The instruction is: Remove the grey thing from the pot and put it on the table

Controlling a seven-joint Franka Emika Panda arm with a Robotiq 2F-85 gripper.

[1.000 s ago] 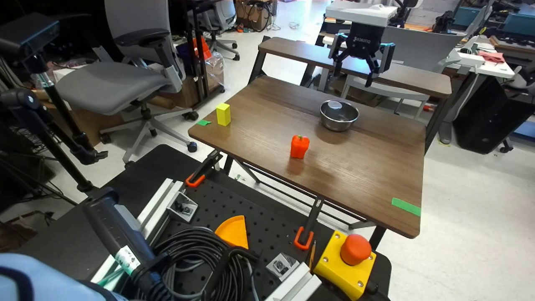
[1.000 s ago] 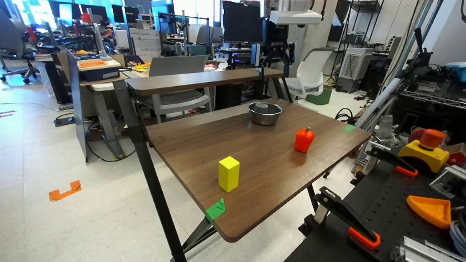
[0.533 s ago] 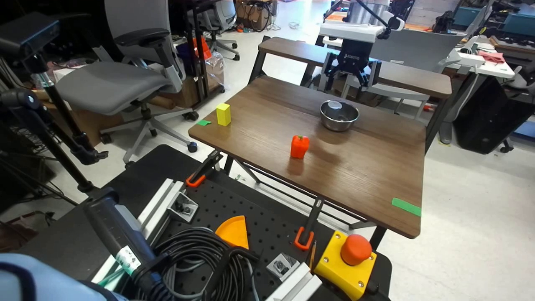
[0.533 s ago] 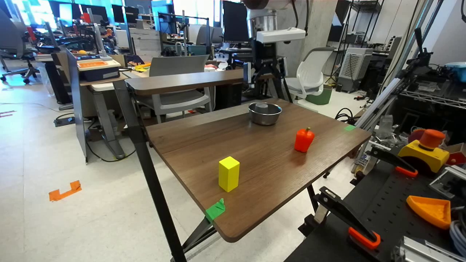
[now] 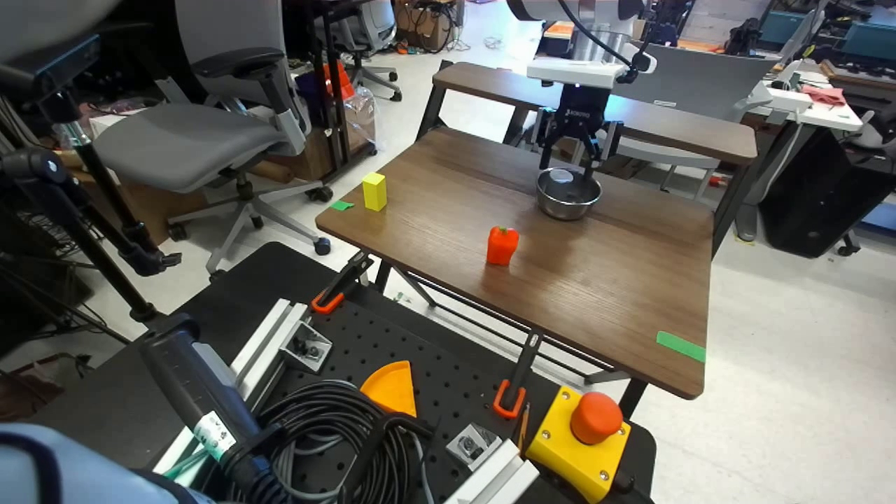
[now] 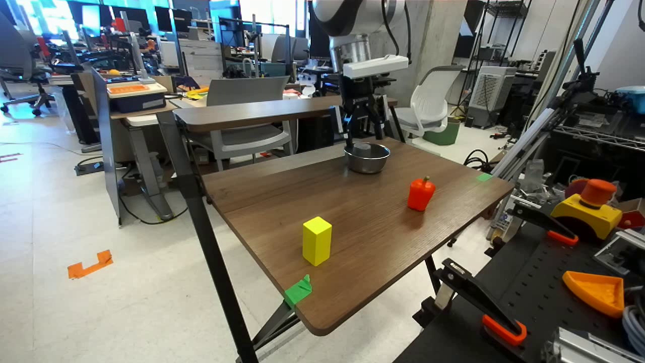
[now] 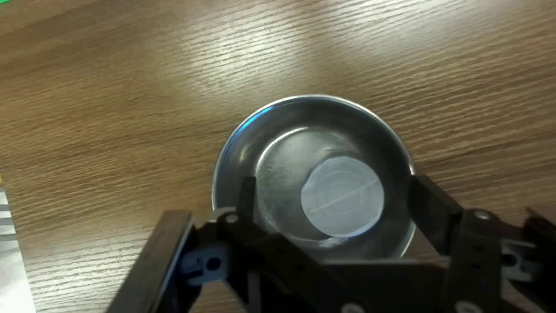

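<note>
Hovering over pot (image 7: 284, 174) and grey thing (image 7: 342, 196) with empty hand (image 7: 332, 187) spread. Could tip both, catching the rim (image 7: 313, 96) if lowered off-centre.

Pot (image 6: 367, 163) under the jaws: shiny, smooth metal. Grey thing (image 7: 342, 196) inside: smooth, dull top, faint rings. Tabletop (image 5: 434, 185) below: wood-grain, satin sheen. Well apart from the jaws: pepper (image 5: 502, 246), glossy, plastic-looking; yellow block (image 6: 317, 241), smooth, matt. Jaws: mostly matt.

Grey thing (image 7: 343, 196), in silver pot (image 6: 367, 165), on table (image 6: 365, 219)
</note>
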